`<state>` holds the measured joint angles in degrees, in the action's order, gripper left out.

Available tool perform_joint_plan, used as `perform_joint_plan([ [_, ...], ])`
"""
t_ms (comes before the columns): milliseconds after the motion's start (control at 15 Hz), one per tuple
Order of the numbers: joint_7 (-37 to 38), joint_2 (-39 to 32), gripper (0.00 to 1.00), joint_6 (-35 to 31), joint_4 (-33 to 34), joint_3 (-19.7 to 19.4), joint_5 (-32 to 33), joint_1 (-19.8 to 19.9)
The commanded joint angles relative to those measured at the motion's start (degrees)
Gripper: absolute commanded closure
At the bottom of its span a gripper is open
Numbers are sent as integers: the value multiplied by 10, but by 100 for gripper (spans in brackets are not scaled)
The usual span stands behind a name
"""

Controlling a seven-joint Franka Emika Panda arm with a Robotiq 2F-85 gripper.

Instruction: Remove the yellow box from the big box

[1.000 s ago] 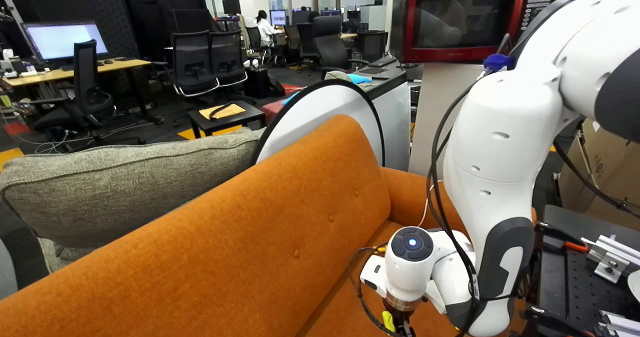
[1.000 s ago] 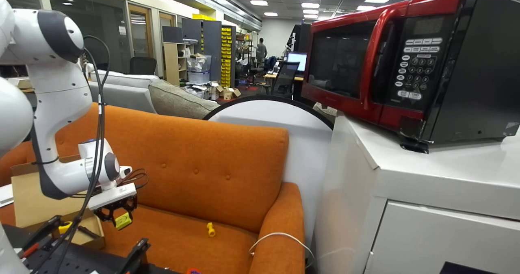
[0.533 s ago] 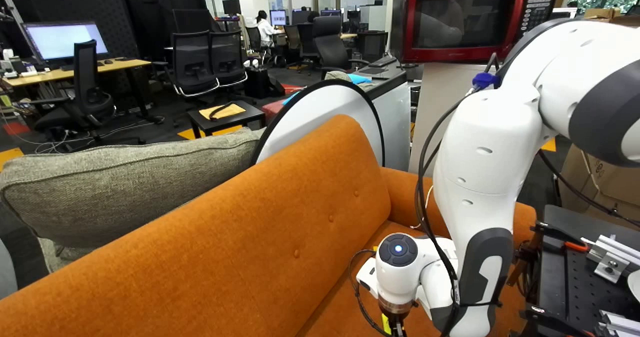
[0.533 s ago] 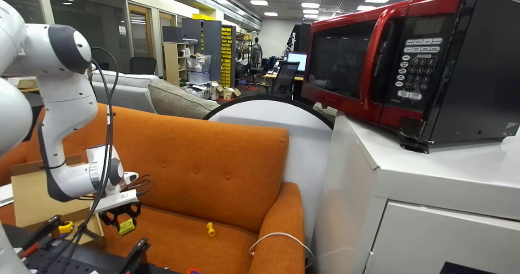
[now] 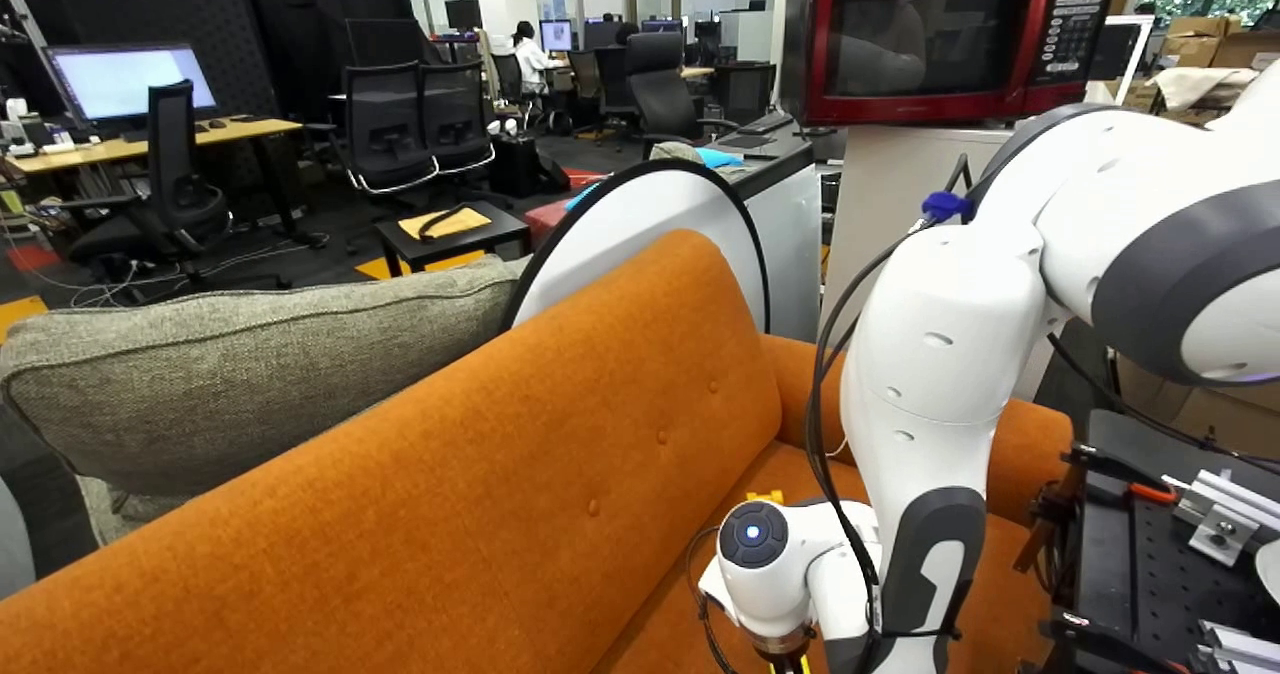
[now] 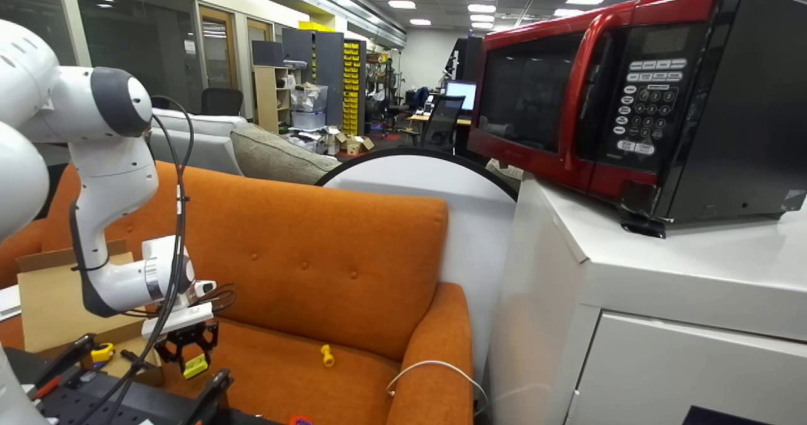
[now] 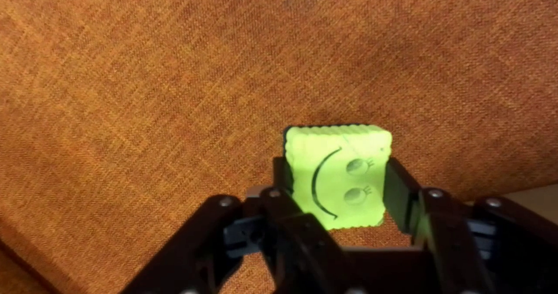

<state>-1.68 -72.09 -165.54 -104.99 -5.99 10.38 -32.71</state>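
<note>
The yellow box [image 7: 344, 176] is a small square block with a smiling face and a dark back edge. My gripper [image 7: 338, 185] is shut on it, one finger pad against each side. In an exterior view the yellow box [image 6: 195, 366] hangs at the fingertips of my gripper [image 6: 192, 357] over the orange sofa seat. I cannot tell whether it touches the seat. The big box [image 6: 69, 305] is open brown cardboard at the left, beside the gripper. Its edge also shows in the wrist view [image 7: 536, 200]. In an exterior view only a sliver of yellow [image 5: 790, 666] shows under my wrist.
The big box holds a yellow and blue item [image 6: 102, 352] and a black item [image 6: 135, 360]. A small yellow toy [image 6: 327, 355] lies on the sofa seat [image 6: 271, 374]. The sofa backrest [image 5: 560, 424] rises behind. A black table with clamps [image 6: 214, 393] stands in front.
The arm has moved lower, carrying the yellow box down toward the sofa seat and slightly farther from the big box. The gripper has stayed shut on it.
</note>
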Motion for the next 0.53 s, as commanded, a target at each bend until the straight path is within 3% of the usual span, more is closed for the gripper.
perform_joint_plan([
  [0,-17,-25,71,41,50,26,21,39],
  [267,-28,-48,71,63,84,47,34,62],
  [333,-31,-51,43,65,88,51,38,66],
  [400,-31,-53,25,67,91,54,40,69],
  [467,-31,-50,18,71,90,57,39,71],
])
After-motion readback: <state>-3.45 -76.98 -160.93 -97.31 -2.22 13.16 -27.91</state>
